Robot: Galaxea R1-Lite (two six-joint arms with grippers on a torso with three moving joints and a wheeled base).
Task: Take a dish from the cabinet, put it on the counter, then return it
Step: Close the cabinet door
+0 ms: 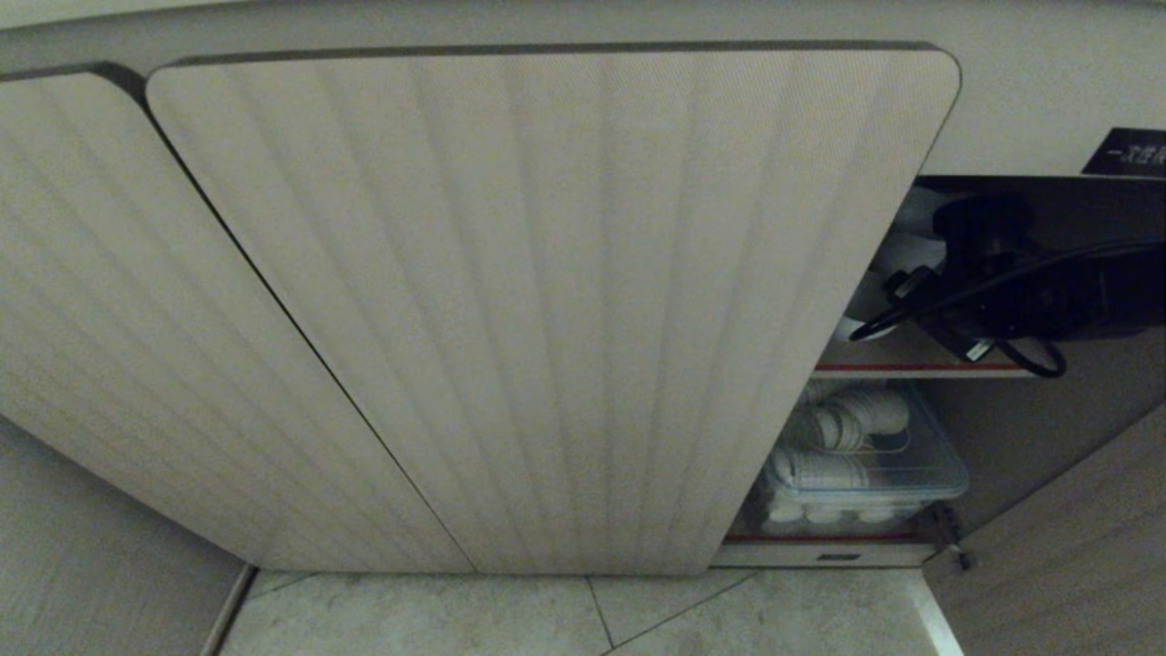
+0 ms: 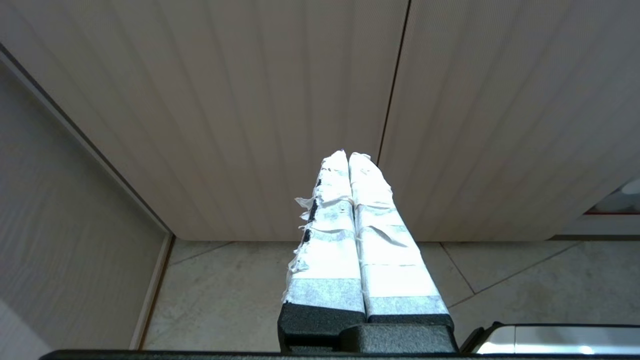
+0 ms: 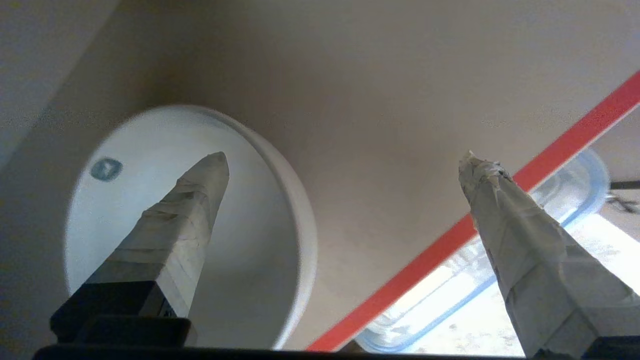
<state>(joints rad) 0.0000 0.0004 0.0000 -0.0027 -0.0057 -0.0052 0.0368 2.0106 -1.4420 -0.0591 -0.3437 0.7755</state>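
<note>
**My right gripper reaches into the open cabinet, jaws spread beside the bowl**

Seen from my head, left to right: two closed ribbed beige doors of the cabinet (image 1: 547,301) fill the view from nine o'clock to the centre, above pale floor tiles (image 1: 565,615) at six. At three o'clock the compartment stands open, and my right arm reaches in over the upper red-edged shelf (image 1: 911,367), its dark body and cables hiding most of what stands there. Beneath it, at about four o'clock, a clear lidded box (image 1: 865,465) packed with white crockery sits on the lower shelf. A black label (image 1: 1130,153) shows at two o'clock.

My left gripper (image 2: 348,156) hangs in front of the closed doors, taped fingers pressed together, holding nothing.

In my right wrist view, my right gripper (image 3: 345,162) is spread wide and empty. One taped finger (image 3: 190,200) lies across the mouth of the white dish (image 3: 150,210), which rests on the upper shelf; the other finger is well clear of it, over the shelf's red edge.
</note>
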